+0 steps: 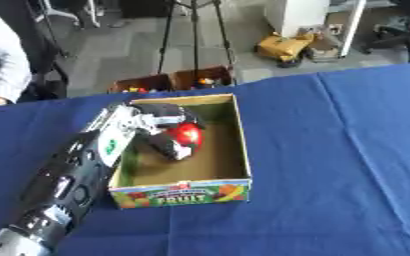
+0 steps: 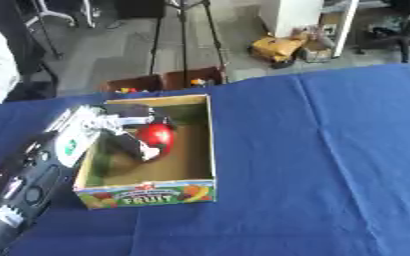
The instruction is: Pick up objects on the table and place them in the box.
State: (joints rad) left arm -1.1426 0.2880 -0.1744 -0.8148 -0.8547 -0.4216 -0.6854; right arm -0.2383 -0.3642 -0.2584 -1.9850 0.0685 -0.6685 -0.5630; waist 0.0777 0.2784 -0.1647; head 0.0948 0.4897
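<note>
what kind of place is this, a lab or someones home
Most likely a lab or workshop, not a home: a tripod stands on the bare grey floor, an office chair sits far right, and a blue-clothed table holds a fruit box where the left robot hand works.

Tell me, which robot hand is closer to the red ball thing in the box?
Left. The left hand is inside the box, its fingers curled round the red round thing. The right hand shows in neither view.

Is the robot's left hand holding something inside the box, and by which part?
Yes. The left hand holds a round red object inside the box, fingers curled round its sides.
</note>
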